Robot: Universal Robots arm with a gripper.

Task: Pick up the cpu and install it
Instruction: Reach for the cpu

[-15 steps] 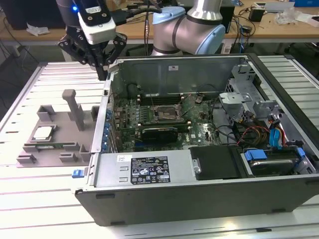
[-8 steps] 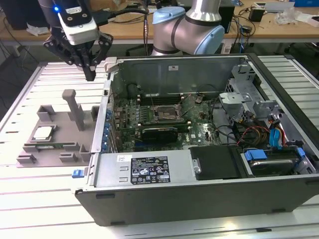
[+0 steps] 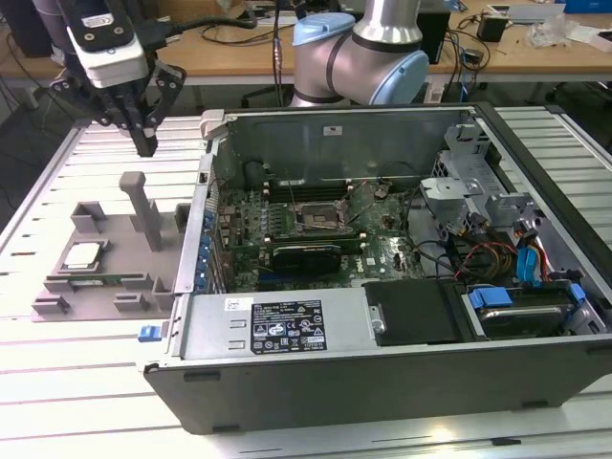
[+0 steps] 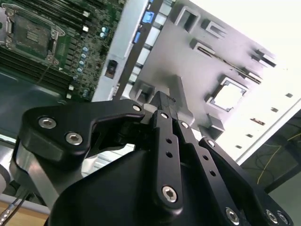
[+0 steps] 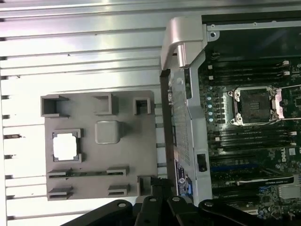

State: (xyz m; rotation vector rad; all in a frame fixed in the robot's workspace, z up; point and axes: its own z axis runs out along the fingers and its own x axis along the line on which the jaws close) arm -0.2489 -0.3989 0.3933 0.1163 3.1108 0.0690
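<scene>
Over on the exterior view's left, my black two-fingered gripper (image 3: 145, 142) hovers above the grey plastic tray (image 3: 134, 263), and the small square silvery cpu (image 3: 81, 254) lies in a tray recess, beside the open grey computer case (image 3: 382, 373). Second wrist view: fingers (image 4: 165, 136) together, gripping nothing, cpu (image 4: 229, 96) beyond them. First wrist view: cpu (image 5: 65, 145) seated in the tray, black-framed motherboard socket (image 5: 253, 104) inside the case.

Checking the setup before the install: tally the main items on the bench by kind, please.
cpu: 1
grey tray: 1
computer case: 1
motherboard socket: 1
gripper: 1
Total: 5
</scene>
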